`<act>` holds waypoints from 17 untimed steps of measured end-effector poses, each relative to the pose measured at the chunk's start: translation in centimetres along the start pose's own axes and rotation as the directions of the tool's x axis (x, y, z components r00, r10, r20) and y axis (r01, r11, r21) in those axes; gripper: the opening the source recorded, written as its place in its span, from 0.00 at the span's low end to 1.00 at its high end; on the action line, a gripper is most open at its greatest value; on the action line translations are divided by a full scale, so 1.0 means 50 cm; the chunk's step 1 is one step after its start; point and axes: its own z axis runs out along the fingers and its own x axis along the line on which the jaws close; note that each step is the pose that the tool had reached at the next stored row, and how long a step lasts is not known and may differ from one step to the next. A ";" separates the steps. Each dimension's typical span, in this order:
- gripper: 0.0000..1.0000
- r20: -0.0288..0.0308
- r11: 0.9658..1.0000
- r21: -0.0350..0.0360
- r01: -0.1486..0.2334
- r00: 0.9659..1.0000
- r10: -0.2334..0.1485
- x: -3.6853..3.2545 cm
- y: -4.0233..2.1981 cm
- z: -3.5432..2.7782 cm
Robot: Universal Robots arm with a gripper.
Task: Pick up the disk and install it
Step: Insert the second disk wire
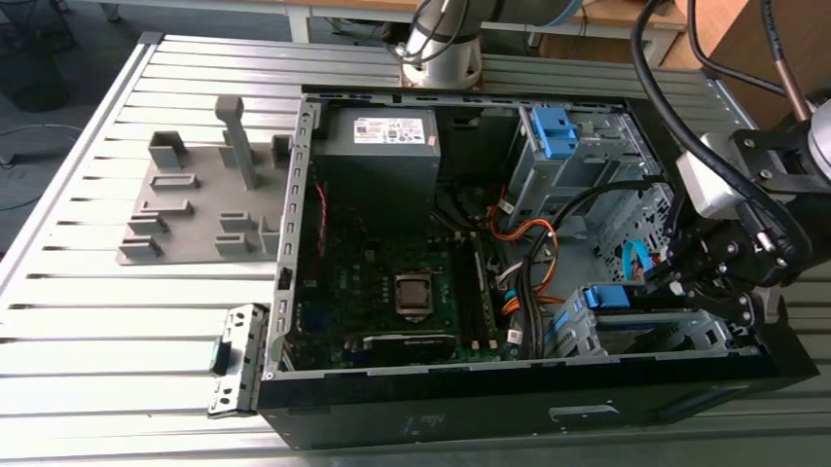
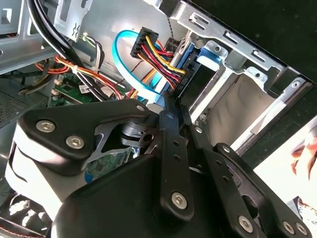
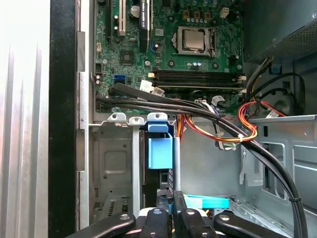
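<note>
I see the blue-framed disk (image 3: 160, 151) edge-on in the metal cage (image 3: 115, 163); claw (image 3: 174, 212) nearly closed beside it, probably gripping something thin.

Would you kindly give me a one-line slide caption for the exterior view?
The gripper hangs at the drive cage of an open computer case on a slatted metal table.

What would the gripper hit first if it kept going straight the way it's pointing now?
Most likely the metal drive cage, directly ahead of the gripper. How much gap lies between them is hard to judge.
</note>
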 end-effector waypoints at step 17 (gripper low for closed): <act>0.16 0.002 1.000 0.000 0.000 1.000 0.000 0.001 0.000 0.007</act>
